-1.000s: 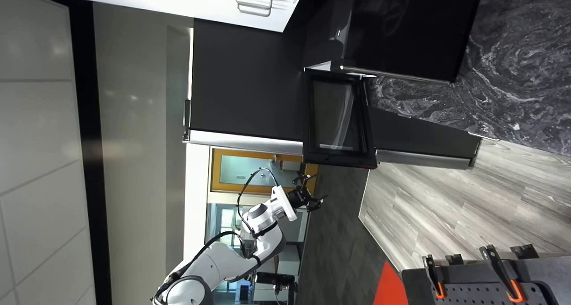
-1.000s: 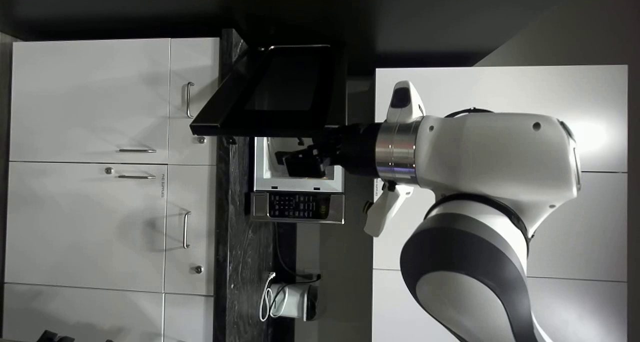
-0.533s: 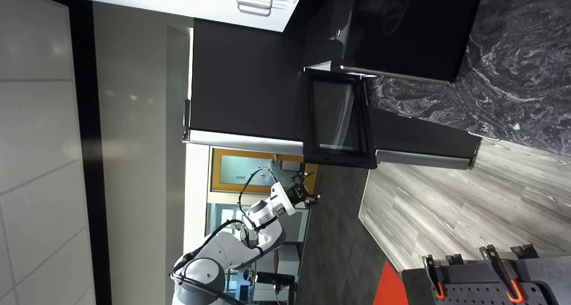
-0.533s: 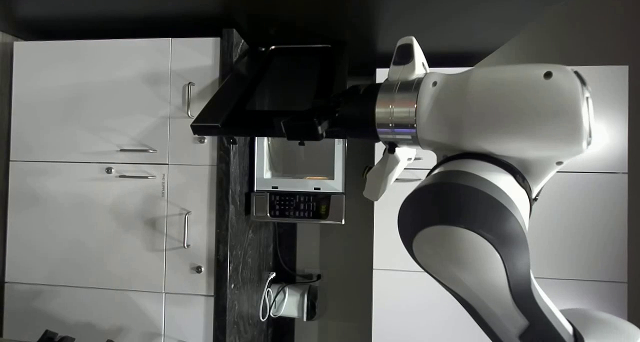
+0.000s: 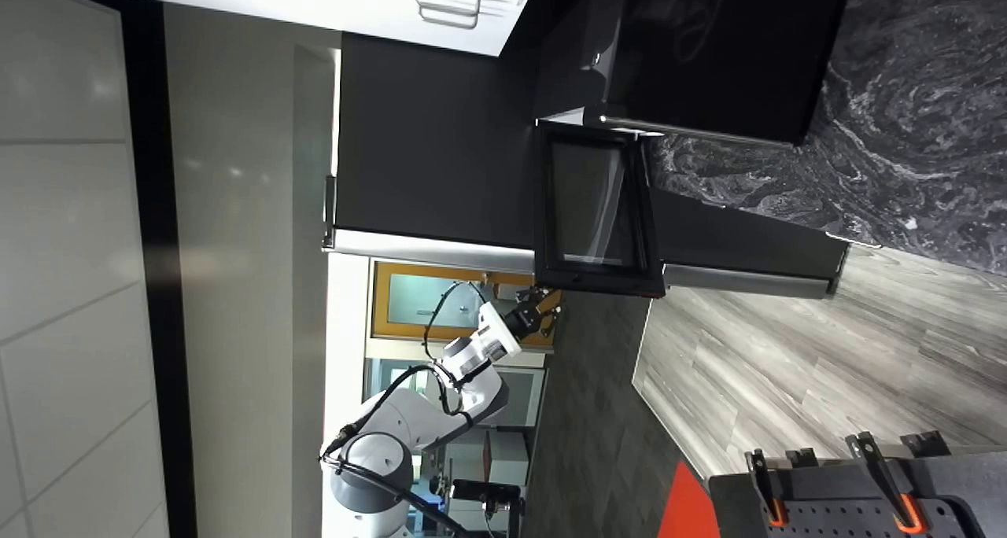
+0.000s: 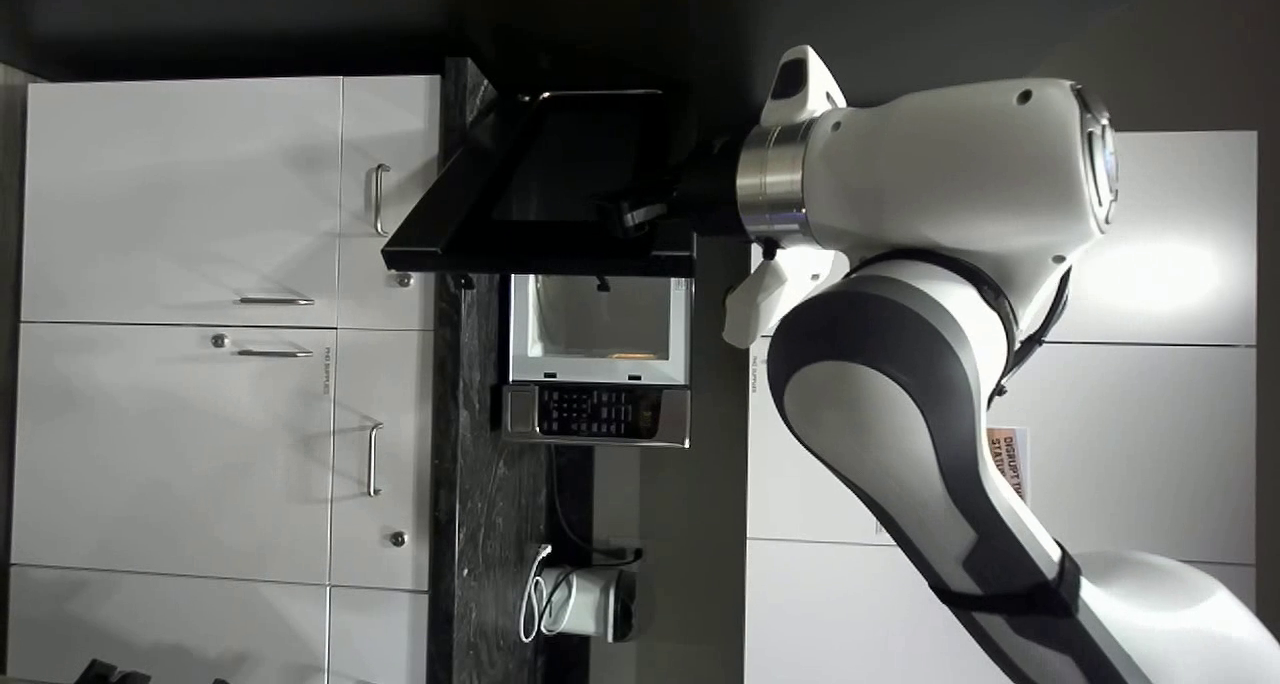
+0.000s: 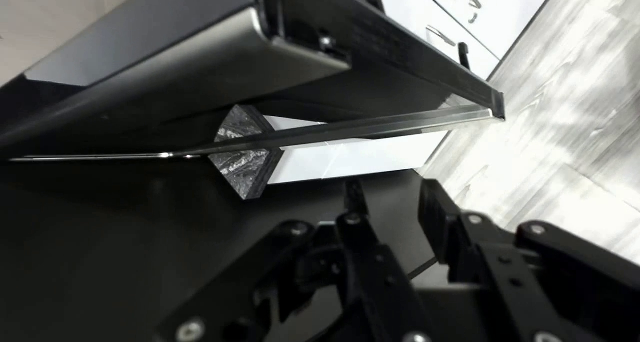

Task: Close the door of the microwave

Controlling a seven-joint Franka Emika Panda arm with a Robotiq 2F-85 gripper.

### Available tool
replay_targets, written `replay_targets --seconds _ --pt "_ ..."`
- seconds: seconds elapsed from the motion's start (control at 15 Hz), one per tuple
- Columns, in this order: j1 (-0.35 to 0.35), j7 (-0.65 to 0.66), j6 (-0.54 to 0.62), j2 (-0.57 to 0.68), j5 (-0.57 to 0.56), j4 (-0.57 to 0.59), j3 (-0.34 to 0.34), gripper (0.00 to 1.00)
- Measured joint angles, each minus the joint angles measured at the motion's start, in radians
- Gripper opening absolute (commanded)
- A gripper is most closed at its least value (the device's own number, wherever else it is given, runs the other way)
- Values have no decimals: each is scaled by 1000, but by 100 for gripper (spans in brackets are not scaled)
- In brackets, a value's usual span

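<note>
The glossy black microwave (image 5: 708,58) has its door (image 5: 590,204) swung wide out in both exterior views; the lit cavity shows behind the front frame (image 6: 590,372). Seen from above in the wrist view, the door (image 7: 395,89) presents its free edge and shiny outer face, which mirrors the counter. My gripper (image 7: 392,194) hangs between that outer face and the wall panel, its fingers (image 7: 434,214) partway together with an unfilled gap. In an exterior view my gripper (image 5: 554,304) appears just past the door's free edge, near its top; whether it touches is unclear.
A matte black wall panel (image 7: 125,247) stands close beside the fingers. Marbled counter (image 5: 905,129) lies under the microwave, white drawers (image 6: 190,204) below it. Overhead cabinets (image 6: 850,614) are near the arm. A white device (image 6: 575,602) with cables sits on the counter.
My gripper has shifted from in front of the cavity across to the wall-panel side, past the door's free edge. Its fingers have drawn partway together. The door has not moved.
</note>
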Motion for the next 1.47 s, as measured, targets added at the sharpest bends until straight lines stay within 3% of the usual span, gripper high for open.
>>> replay_targets --seconds 0.4,0.87,1.47 --pt "0 45 -67 46 -52 54 -44 0" --pt "27 223 -335 57 -53 86 -47 0" --pt "-36 272 -295 54 -70 88 -106 0"
